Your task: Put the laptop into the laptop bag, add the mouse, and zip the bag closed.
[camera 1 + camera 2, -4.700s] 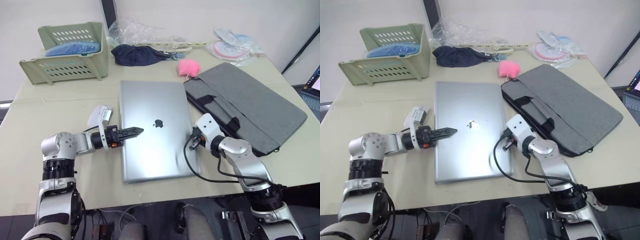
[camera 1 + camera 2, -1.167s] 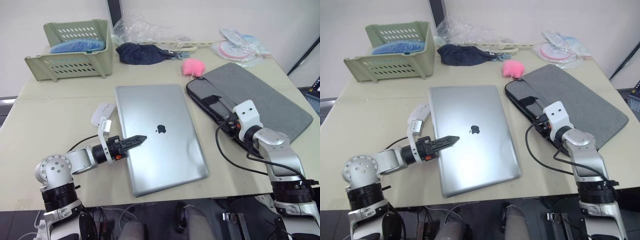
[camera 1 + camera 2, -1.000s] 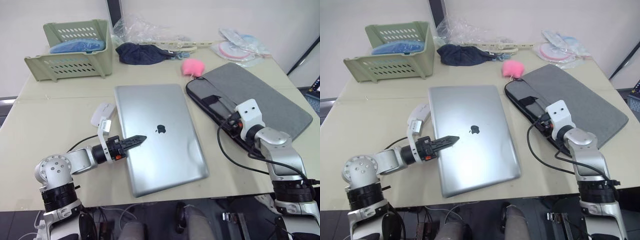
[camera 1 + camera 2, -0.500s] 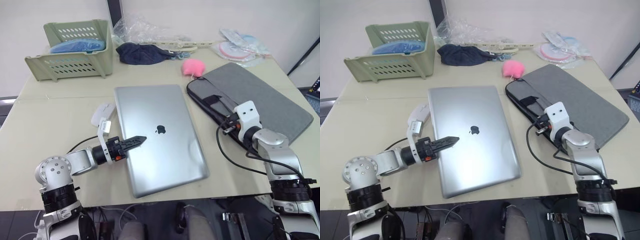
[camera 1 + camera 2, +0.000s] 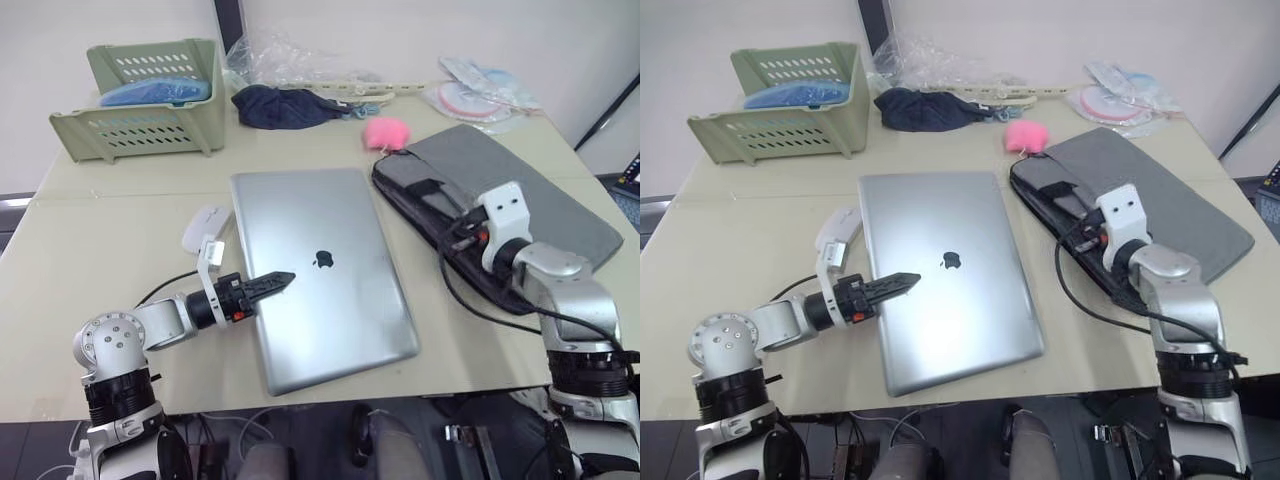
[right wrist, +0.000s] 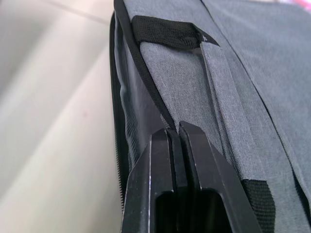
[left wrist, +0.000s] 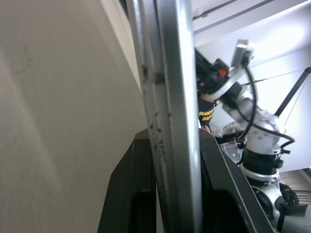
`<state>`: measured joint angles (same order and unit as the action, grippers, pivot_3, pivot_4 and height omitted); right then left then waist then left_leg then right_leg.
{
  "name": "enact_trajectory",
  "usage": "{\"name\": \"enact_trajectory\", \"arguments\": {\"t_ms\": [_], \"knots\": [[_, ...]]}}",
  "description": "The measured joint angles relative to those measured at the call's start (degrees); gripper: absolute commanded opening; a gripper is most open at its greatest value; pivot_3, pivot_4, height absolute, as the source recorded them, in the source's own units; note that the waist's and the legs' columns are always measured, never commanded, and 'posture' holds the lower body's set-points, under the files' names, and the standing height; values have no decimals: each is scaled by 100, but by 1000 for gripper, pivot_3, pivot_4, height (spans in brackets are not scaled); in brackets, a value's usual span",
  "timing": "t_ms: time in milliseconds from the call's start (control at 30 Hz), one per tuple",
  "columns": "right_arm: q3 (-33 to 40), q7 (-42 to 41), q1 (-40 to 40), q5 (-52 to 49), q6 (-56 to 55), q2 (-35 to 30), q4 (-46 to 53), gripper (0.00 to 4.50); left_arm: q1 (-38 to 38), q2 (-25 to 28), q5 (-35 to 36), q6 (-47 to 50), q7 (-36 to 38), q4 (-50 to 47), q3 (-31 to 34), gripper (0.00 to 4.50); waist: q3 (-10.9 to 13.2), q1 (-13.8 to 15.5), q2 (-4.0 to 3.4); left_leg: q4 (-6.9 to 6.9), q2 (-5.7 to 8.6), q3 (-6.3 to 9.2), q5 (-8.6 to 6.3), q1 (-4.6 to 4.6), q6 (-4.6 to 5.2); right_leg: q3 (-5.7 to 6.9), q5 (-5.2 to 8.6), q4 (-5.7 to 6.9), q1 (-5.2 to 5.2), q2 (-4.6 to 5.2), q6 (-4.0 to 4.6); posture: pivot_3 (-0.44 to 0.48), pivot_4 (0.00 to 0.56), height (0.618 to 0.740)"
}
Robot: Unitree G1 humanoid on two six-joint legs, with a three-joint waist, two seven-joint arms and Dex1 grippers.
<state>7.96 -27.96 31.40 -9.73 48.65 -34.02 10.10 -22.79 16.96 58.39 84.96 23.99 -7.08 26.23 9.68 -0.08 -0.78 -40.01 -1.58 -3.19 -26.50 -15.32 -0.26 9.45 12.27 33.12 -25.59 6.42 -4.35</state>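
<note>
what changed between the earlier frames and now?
The right pincer left the laptop's right edge, crossed to the laptop bag and shut on its upper edge, pulling the opening up. The laptop's near end swung right. The left pincer stays clamped on the laptop's left edge; the mouse has not moved.

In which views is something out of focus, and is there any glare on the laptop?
Left wrist view: the laptop edge between the black fingers is very near and blurred; the bright room behind is washed out. Right wrist view: the fingers are soft, while the laptop bag fabric weave is sharper. Left eye view: the laptop lid carries a soft pale sheen near its front right corner, no hard glare.
</note>
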Motion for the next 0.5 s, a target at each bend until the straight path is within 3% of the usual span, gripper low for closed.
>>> {"name": "enact_trajectory", "arguments": {"t_ms": [200,267,500], "knots": [[117,0,260,-139,427,-147,334,24,1,0,2,-28,0,4,-42,414,0,11,1,2,0,3,0,-3,0,6,0,-6,1,0,0,0,150,740],[126,0,462,-336,1135,-208,503,24,-58,-24,1,-61,-22,95,-97,414,0,9,0,2,2,2,0,-7,0,7,-3,-12,1,0,-5,0,150,740],[92,15,640,-494,1665,-232,883,24,-442,-404,-9,-125,-496,473,-225,414,0,4,1,1,2,0,0,-7,0,6,-5,-13,1,-2,-9,0,150,740]]}}
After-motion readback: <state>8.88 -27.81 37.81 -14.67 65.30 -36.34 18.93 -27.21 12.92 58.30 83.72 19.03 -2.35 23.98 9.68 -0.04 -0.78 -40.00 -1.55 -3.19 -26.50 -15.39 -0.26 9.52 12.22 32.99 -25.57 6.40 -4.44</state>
